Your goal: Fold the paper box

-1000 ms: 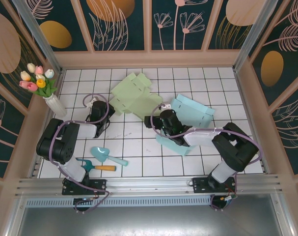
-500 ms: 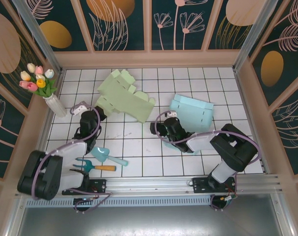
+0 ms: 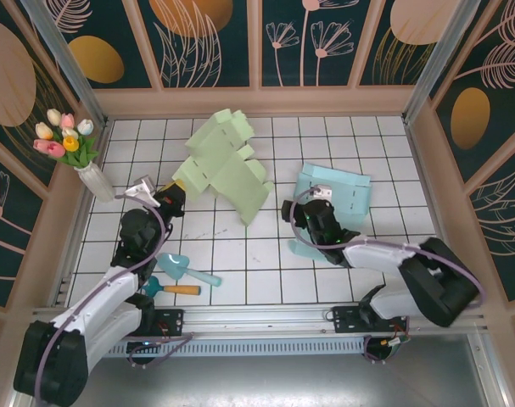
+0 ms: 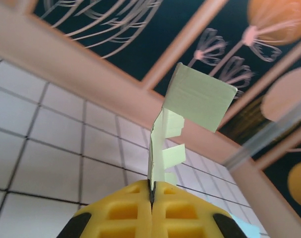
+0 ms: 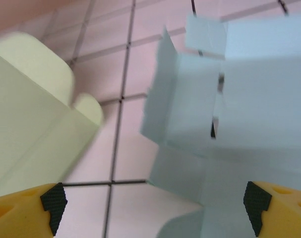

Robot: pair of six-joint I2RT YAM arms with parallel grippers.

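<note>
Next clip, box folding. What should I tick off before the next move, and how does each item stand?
1. Left gripper shut on green box edge: ok.
2. Right gripper open, carrying nothing: ok.
3. Green box apart from blue box: ok.
4. Green box folded into shape: not ok, unfolded sheet.
5. Green box's far end off the table: cannot tell.
6. Vase apart from left gripper: ok.

The left arm stretches along the table's left edge, left gripper clamped on the green box; the right gripper hovers mid-table, jaws wide apart.
</note>
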